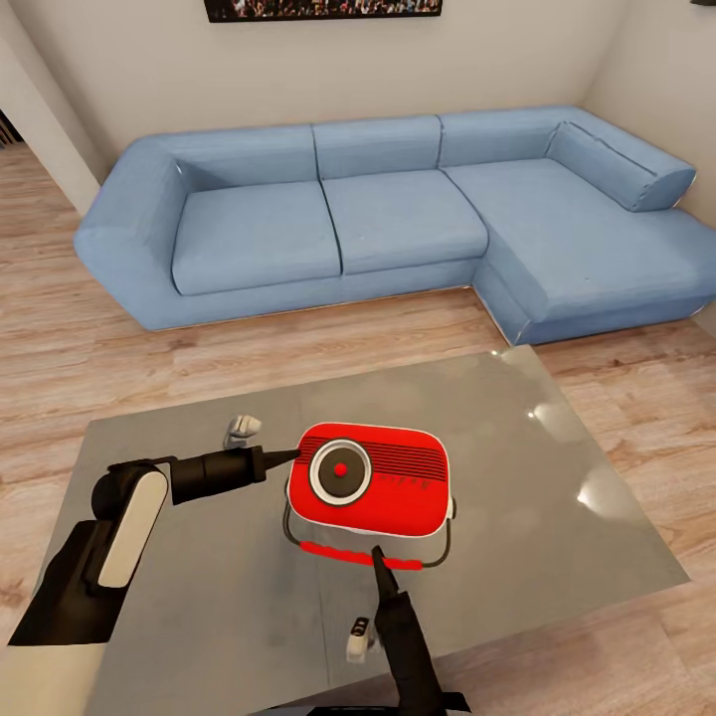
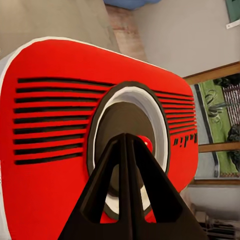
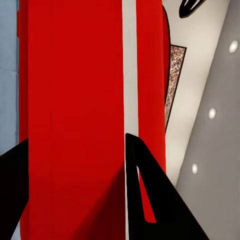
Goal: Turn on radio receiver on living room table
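Radio receiver is held above mid table, tilted. Your left gripper is pinched together, tip near the dial, and your right gripper is spread around its edge. Can't tell if it's on; press prob. left.

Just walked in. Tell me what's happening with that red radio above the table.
The robot is working on the red radio receiver, which appears lifted and tilted above the grey table in front of the blue sofa. The right gripper comes from below, at the looped handle, with its fingers open on either side of the radio's body in the right wrist view. The left gripper, fingers together, points at the radio's face; its wrist view shows the tip right at the round dial.
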